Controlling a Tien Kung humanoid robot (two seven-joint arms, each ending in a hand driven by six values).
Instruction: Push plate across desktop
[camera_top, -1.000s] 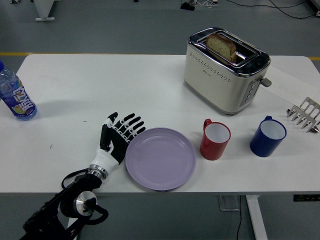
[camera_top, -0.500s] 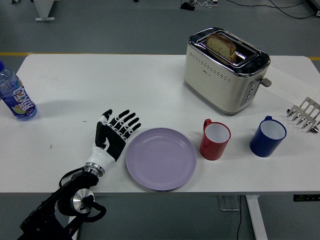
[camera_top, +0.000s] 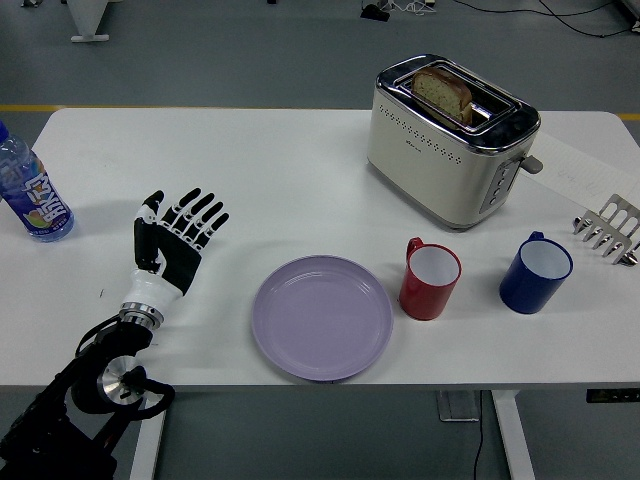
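Note:
A lilac plate (camera_top: 321, 317) lies flat near the table's front edge, left of a red mug. My left hand (camera_top: 177, 236) is raised over the table well to the left of the plate, apart from it, with its fingers spread and holding nothing. The black left arm (camera_top: 95, 390) comes in from the lower left corner. The right arm is out of view.
A red mug (camera_top: 431, 279) stands just right of the plate, a blue mug (camera_top: 536, 272) further right. A cream toaster (camera_top: 452, 138) with bread stands at the back. A water bottle (camera_top: 30, 191) stands at the left edge, a metal rack (camera_top: 609, 230) at the right edge.
My left hand has drawn away from the plate's left rim, moving left and slightly up. The plate has not moved.

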